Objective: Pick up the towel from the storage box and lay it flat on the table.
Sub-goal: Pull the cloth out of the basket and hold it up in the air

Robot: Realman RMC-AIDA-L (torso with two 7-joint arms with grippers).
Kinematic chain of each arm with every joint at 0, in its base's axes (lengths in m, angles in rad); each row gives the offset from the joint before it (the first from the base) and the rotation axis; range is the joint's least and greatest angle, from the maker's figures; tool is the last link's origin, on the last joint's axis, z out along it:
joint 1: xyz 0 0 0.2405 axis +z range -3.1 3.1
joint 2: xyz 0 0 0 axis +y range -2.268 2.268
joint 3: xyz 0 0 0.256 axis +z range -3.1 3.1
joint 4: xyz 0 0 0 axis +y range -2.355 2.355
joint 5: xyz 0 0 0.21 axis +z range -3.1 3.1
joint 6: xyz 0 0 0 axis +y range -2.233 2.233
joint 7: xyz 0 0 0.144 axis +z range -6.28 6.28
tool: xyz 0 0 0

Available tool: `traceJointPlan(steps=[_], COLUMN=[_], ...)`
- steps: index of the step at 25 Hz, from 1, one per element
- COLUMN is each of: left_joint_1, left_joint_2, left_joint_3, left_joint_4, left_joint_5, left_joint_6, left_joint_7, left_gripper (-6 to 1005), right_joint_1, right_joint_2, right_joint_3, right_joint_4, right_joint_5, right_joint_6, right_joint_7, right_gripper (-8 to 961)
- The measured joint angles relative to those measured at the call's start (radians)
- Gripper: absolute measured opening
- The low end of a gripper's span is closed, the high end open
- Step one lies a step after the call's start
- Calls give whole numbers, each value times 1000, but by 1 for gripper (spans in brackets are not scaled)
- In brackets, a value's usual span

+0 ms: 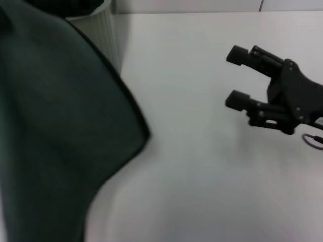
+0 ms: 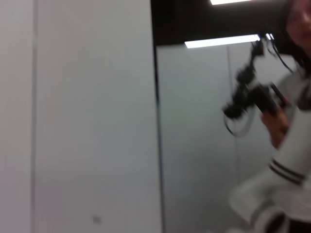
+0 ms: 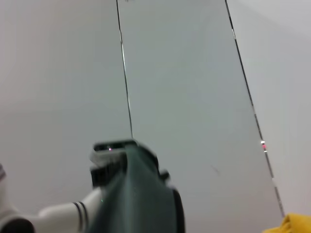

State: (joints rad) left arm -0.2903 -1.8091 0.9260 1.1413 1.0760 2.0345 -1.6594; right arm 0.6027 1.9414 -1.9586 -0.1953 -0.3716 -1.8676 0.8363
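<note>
One towel (image 1: 55,131) hangs in the air at the robot's left, its black-edged lower corner clear of the desk (image 1: 202,176), in front of the one storage box (image 1: 103,30). The left pincer (image 3: 109,160) (seen only from the right wrist) has the cloth draped from it; its fingers are closed on the cloth. The right pincer (image 1: 236,78) hovers wide open, empty, well apart. Judged step: lifted, not yet spread. Next: grasp the towel with the right pincer too.

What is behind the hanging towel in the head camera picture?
The towel hangs close to the camera, lifted off the table. Behind its upper edge a part of the storage box shows; the rest, its inside and the left gripper are covered.
</note>
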Motion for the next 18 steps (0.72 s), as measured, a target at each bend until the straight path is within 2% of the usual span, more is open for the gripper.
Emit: traceJointPlan(steps=[3, 5, 9, 11, 14, 18], left_joint_1=[-27, -45, -73, -85, -95, -107], left_joint_2=[5, -3, -39, -66, -91, -102], left_joint_3=[56, 72, 42, 8, -9, -4], left_joint_4=[3, 5, -4, -10, -13, -9], left_joint_5=[79, 118, 139, 132, 119, 112], left_joint_6=[1, 1, 0, -1, -1, -1], left_joint_7=[23, 38, 75, 88, 95, 87], left_gripper=[21, 22, 24, 25, 26, 28], right_joint_1=[11, 27, 52, 57, 58, 59], right_joint_2=[-23, -41, -58, -56, -40, -11], right_joint_3=[-2, -6, -7, -4, -2, -4], right_joint_4=[0, 5, 15, 15, 15, 4], right_joint_5=[-1, -5, -68, -112, -161, -187], right_joint_6=[-25, -29, -3, 30, 93, 178], right_joint_7=[95, 167, 221, 220, 206, 147], right_gripper=[852, 847, 837, 832, 825, 815])
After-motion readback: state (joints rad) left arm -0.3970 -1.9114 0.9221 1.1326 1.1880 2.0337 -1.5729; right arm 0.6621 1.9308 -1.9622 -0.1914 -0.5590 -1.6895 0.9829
